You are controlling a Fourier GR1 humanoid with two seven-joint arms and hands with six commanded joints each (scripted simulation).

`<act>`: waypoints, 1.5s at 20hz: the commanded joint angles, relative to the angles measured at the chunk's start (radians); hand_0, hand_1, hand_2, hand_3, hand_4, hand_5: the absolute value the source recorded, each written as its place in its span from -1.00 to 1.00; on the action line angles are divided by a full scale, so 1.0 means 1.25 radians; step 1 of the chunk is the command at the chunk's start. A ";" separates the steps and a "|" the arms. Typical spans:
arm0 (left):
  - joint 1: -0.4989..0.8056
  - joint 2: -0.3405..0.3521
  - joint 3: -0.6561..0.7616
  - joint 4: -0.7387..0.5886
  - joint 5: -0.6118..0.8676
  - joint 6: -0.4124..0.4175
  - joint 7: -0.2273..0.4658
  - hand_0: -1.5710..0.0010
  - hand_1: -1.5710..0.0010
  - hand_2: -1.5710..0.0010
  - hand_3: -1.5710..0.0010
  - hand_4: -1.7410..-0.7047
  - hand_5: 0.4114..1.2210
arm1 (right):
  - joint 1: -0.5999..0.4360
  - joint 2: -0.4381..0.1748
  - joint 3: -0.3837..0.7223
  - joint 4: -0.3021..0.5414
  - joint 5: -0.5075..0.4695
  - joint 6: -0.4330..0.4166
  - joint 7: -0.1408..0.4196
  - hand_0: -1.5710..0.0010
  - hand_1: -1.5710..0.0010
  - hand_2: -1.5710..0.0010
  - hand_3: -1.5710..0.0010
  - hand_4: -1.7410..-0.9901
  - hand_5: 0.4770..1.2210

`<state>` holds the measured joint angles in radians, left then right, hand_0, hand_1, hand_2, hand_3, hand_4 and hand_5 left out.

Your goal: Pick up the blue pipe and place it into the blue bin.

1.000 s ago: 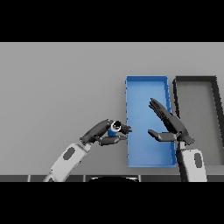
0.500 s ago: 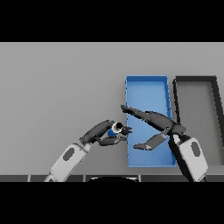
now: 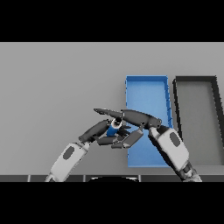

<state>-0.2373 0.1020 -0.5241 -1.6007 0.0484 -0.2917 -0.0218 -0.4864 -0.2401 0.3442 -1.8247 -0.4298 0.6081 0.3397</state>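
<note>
The blue pipe (image 3: 113,130), short with a pale open end, is held just left of the blue bin (image 3: 147,95), above the table. My left hand (image 3: 95,131) is shut on it, fingers curled round it from the left. My right hand (image 3: 141,118) reaches in from the right with straight fingers lying across the top of the pipe and its thumb below. It is open, and its fingers hide part of the pipe. The blue bin's middle and near right part lie under my right hand and forearm.
A black bin (image 3: 195,114) stands right beside the blue bin, to its right. Grey table (image 3: 57,83) stretches to the left and the back.
My right hand has swung left from above the blue bin to the pipe, and its fingers now lie over it. The left hand has kept hold of the pipe in about the same place.
</note>
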 commanded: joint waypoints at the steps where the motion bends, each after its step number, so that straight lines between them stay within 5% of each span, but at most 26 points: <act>1: -0.001 -0.009 -0.001 0.002 -0.001 0.002 0.008 -1.00 -1.00 -1.00 -0.97 -0.53 1.00 | -0.016 0.009 0.005 0.013 -0.002 0.002 0.007 1.00 1.00 1.00 1.00 0.42 -0.92; 4: -0.003 -0.018 0.005 0.002 -0.008 0.002 0.031 -1.00 -1.00 -1.00 -0.99 -0.58 1.00 | -0.045 0.029 0.017 0.051 -0.013 0.018 0.019 0.98 0.95 0.93 0.97 0.34 -0.96; 5: 0.003 -0.016 0.006 -0.009 -0.005 0.000 0.019 -1.00 -1.00 -1.00 -0.63 -0.67 1.00 | -0.069 0.031 0.011 0.067 -0.014 0.021 0.019 0.86 0.82 0.80 0.85 0.20 -0.98; 7: -0.010 0.018 -0.005 -0.017 -0.062 0.003 0.082 -1.00 -0.94 -1.00 -0.42 -0.79 1.00 | -0.078 0.046 0.029 0.070 -0.001 0.036 0.013 0.39 0.38 0.37 0.34 0.00 -1.00; 9: -0.003 0.011 -0.004 -0.034 -0.069 0.011 0.066 -1.00 -0.96 -1.00 -0.54 -0.85 1.00 | -0.096 0.052 0.033 0.081 -0.018 0.037 -0.003 -0.11 -0.12 -0.12 0.01 -0.32 -0.90; 10: 0.001 -0.005 -0.005 -0.023 -0.063 0.012 0.054 -1.00 -0.97 -1.00 -0.63 -0.88 1.00 | -0.102 0.056 0.034 0.087 -0.024 0.028 0.000 -0.29 -0.29 -0.30 -0.12 -0.43 -0.75; 12: 0.015 -0.025 0.001 -0.014 -0.046 -0.006 0.024 -1.00 -0.98 -1.00 -0.77 -0.92 1.00 | -0.083 0.064 0.047 0.077 -0.050 0.015 -0.009 -0.54 -0.55 -0.55 -0.44 -0.29 -0.25; 16: 0.012 -0.038 0.025 -0.004 -0.044 -0.026 0.006 -1.00 -0.99 -1.00 -0.90 -0.97 1.00 | -0.085 0.052 0.060 0.066 0.009 0.026 -0.074 -0.81 -0.81 -0.82 -0.77 -0.18 0.49; 19: 0.015 -0.045 0.034 -0.006 -0.050 -0.038 0.027 -1.00 -1.00 -1.00 -0.95 -0.98 1.00 | -0.075 0.039 0.066 0.064 0.015 0.029 -0.105 -0.90 -0.91 -0.91 -0.88 -0.24 0.74; 22: 0.015 -0.044 0.039 -0.017 -0.050 -0.044 0.020 -1.00 -1.00 -1.00 -0.84 -0.97 1.00 | -0.083 0.047 0.065 0.063 -0.043 0.018 -0.074 -0.95 -0.95 -0.95 -0.94 -0.29 0.87; 23: 0.015 -0.043 0.035 -0.017 -0.064 -0.042 0.013 -1.00 -0.93 -0.86 -0.87 -0.84 1.00 | -0.083 0.044 0.063 0.065 -0.042 0.017 -0.078 -0.96 -0.96 -0.96 -0.95 -0.30 0.89; 26: 0.012 -0.034 0.037 -0.011 -0.101 -0.065 0.012 -0.06 -0.01 0.03 0.02 -0.19 1.00 | -0.083 0.043 0.068 0.062 -0.031 -0.001 -0.110 -0.98 -0.98 -0.98 -0.98 -0.32 0.94; 28: 0.009 -0.031 0.041 0.001 -0.142 -0.084 -0.018 0.32 0.35 0.38 0.37 0.15 1.00 | -0.082 0.040 0.079 0.050 -0.023 -0.013 -0.071 -0.99 -0.99 -0.99 -0.98 -0.32 0.96; 30: 0.002 -0.033 0.046 -0.006 -0.187 -0.084 -0.014 0.56 0.59 0.60 0.60 0.43 0.61 | -0.089 0.041 0.073 0.057 -0.016 -0.023 -0.088 -0.99 -0.99 -0.99 -0.99 -0.33 0.98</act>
<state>-0.2349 0.0605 -0.4669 -1.6080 -0.1868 -0.3981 -0.0423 -0.5984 -0.1887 0.4353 -1.7534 -0.4520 0.5785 0.2248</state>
